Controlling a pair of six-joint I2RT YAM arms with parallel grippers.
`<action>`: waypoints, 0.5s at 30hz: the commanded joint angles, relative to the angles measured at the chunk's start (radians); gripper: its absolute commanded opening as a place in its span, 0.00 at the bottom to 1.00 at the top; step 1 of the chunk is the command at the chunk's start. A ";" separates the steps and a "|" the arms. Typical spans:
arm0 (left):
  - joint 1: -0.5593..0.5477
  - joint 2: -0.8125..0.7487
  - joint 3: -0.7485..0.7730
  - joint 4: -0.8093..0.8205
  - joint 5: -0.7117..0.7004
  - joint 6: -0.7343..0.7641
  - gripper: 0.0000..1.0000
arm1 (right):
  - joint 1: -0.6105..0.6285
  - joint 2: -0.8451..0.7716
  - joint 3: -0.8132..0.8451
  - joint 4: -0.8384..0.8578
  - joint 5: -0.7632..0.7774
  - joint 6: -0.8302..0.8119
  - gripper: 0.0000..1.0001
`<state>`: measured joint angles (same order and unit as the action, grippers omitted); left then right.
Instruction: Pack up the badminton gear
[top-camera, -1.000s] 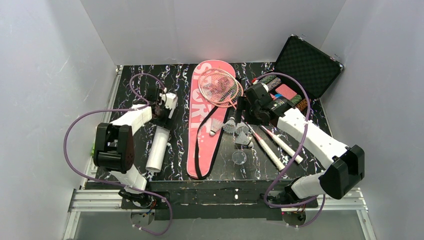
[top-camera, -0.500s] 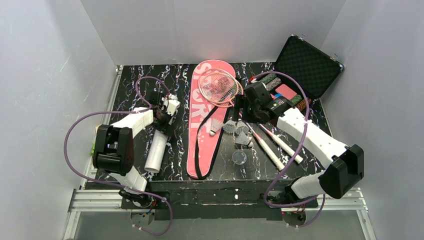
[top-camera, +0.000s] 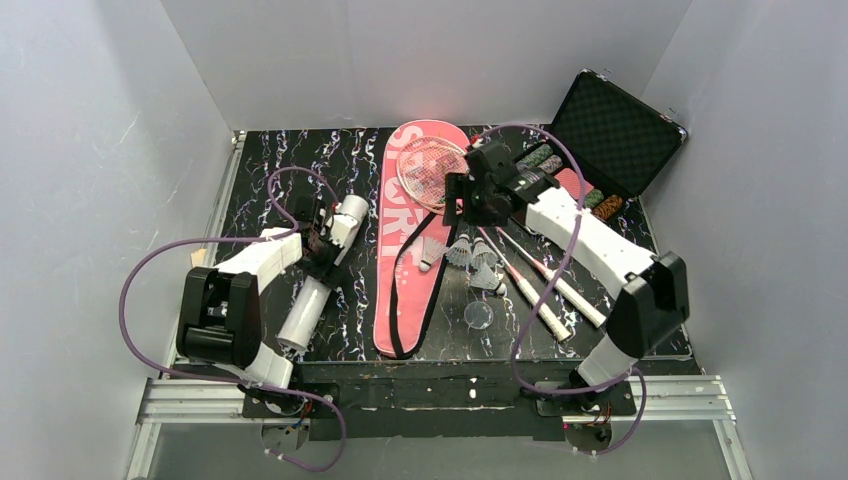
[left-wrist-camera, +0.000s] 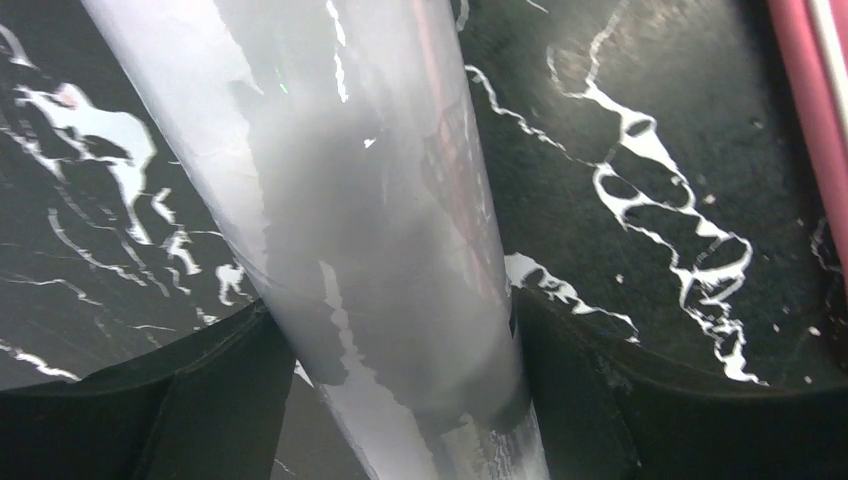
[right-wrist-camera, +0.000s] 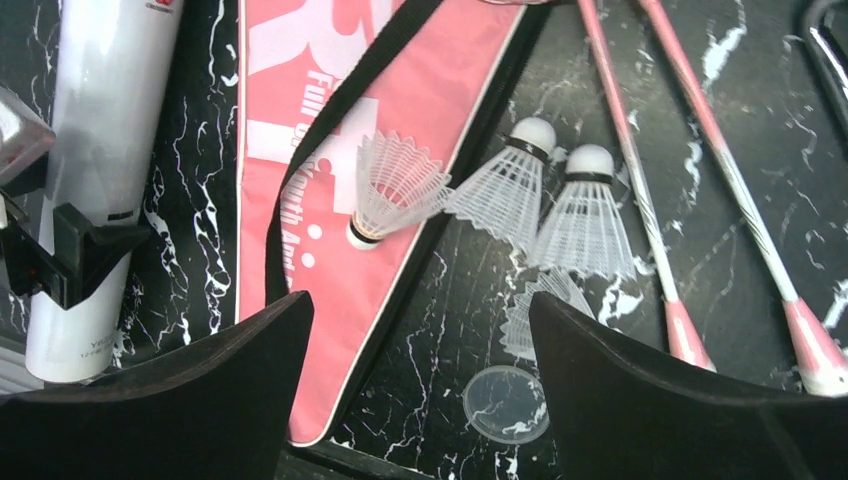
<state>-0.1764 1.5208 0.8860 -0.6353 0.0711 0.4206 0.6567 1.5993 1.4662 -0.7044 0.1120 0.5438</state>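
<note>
A white tube (top-camera: 300, 315) lies on the table's left side. My left gripper (top-camera: 322, 250) is shut on it, and in the left wrist view both fingers (left-wrist-camera: 200, 400) press the tube (left-wrist-camera: 380, 200). The pink bag (top-camera: 400, 280) lies flat in the middle, with the two pink rackets (top-camera: 435, 172) resting partly on its far end. Three shuttlecocks (top-camera: 468, 252) lie beside the bag and a fourth (right-wrist-camera: 395, 190) lies on it. My right gripper (right-wrist-camera: 420, 300) hangs open and empty above them, near the racket heads in the top view (top-camera: 458, 203).
A clear round lid (right-wrist-camera: 505, 403) lies on the table near the front, right of the bag. The open black case of poker chips (top-camera: 610, 130) stands at the back right. The racket handles (top-camera: 550, 305) reach toward the front right.
My left gripper slid nearer along the tube and closed on it; the tube's near end shifted slightly left. My right arm swung back and left, from beside the shuttlecocks toward the racket heads.
</note>
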 joint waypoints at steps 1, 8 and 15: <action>-0.002 -0.048 0.055 -0.104 0.094 0.045 0.66 | 0.002 0.109 0.120 0.001 -0.087 -0.067 0.85; -0.001 -0.140 0.108 -0.138 0.082 0.128 0.55 | -0.020 0.244 0.196 0.029 -0.260 -0.119 0.76; -0.001 -0.258 0.054 -0.161 0.044 0.210 0.57 | -0.060 0.319 0.204 0.086 -0.396 -0.151 0.71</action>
<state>-0.1764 1.3449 0.9508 -0.7731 0.1322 0.5610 0.6189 1.9011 1.6188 -0.6819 -0.1776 0.4347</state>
